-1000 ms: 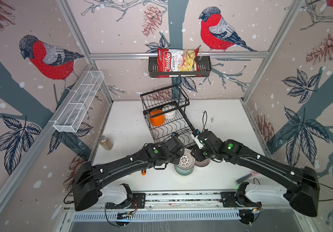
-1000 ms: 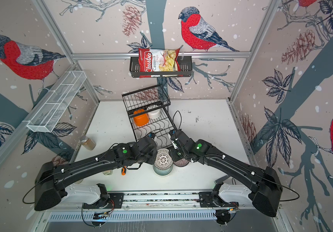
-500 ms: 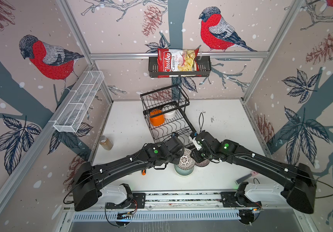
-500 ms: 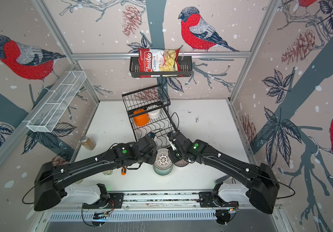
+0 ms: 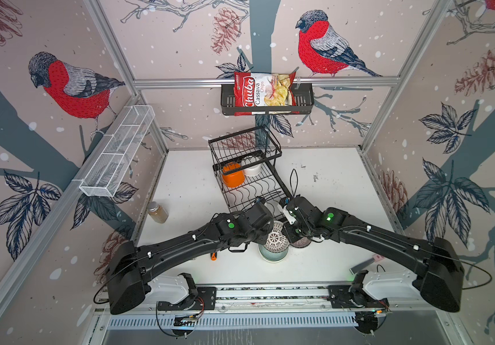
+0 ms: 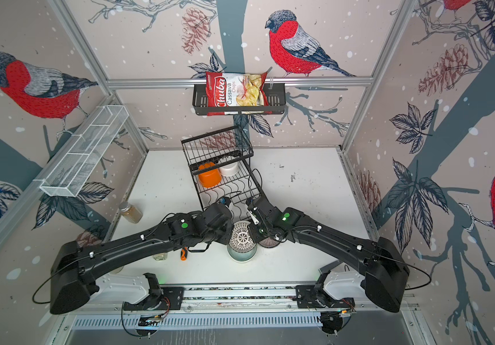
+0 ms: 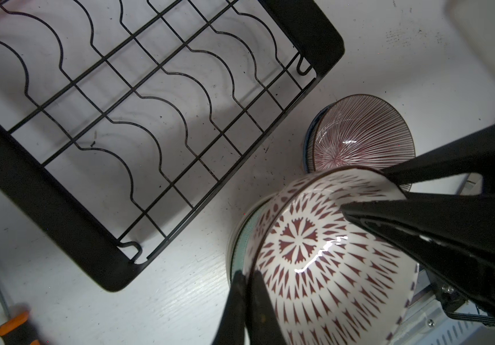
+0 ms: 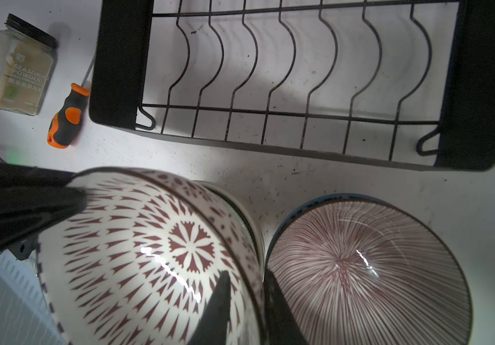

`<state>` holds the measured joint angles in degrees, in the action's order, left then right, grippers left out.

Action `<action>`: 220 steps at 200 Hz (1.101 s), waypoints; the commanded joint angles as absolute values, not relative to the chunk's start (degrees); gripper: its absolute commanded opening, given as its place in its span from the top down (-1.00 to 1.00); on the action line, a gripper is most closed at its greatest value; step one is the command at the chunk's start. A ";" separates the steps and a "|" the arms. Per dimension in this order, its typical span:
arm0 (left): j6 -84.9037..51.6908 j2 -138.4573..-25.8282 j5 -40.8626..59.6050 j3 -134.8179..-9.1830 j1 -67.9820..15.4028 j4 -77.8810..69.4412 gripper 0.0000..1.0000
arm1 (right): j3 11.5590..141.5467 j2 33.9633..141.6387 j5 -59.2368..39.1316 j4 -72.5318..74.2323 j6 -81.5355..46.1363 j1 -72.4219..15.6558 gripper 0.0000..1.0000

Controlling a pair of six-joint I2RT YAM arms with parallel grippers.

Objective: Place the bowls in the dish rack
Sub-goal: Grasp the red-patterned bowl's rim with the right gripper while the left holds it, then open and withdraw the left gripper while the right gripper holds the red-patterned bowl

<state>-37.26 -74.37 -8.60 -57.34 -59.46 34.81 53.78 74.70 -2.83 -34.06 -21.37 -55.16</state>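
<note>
Since L tool (image 7: 248,274) is pinched fully shut on the rim of the patterned bowl (image 7: 300,248), one finger inside and one outside, that side looks secure. R tool (image 8: 246,273) sits across the opposite rim. Its inner finger is in the bowl, its outer finger in the slot between that bowl and the striped bowl (image 8: 360,268). Jaws stand narrow, but can't tell if the pads are biting. I read this as a 2-tool hold or a handoff, L to R.

Patterned bowl is tilted over a teal bowl (image 5: 273,256) on the counter (image 8: 300,182), just in front of the rack (image 7: 46,203). Can't tell if it touches the teal one underneath.

To do it well, imo:
- Get R firm on the rim before L lets go. Glazed ceramic + rim pinch is likely to pivot, so grip deep, not at the lip.
- R outer finger is just beside the striped bowl. Go straight up first, no sideways sweep, or that bowl gets shoved.
- Clear the teal bowl before translating, else it may drag along.
- Target: near end of the rack looks free. Orange bowl (image 5: 233,179) and white bowl (image 5: 252,170) sit at its far end. Set the bowl on edge btw two wavy wires, roughly at the tilt it has now.
- Don't open until the wires carry the weight.

Main risk: both tools pulling diff ways on one rim, which could mean a slip or a chip. Move one and let the other follow or release.
</note>
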 commanded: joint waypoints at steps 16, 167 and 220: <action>-37.27 -73.65 -8.34 -57.48 -59.50 30.76 1.00 | 54.14 75.19 -1.87 -32.92 -22.31 -55.34 0.85; -40.47 -61.78 -19.90 -50.82 -58.96 26.64 -0.80 | 61.24 77.27 9.71 -35.89 -24.41 -55.63 1.00; -40.61 -57.39 -20.26 -48.66 -53.91 26.62 -0.81 | 67.30 81.21 18.91 -37.66 -23.52 -55.54 1.00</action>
<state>-40.27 -58.06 -19.44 -49.69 -55.88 27.92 64.84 79.92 12.21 -37.87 -23.90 -55.48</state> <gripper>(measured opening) 0.902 0.093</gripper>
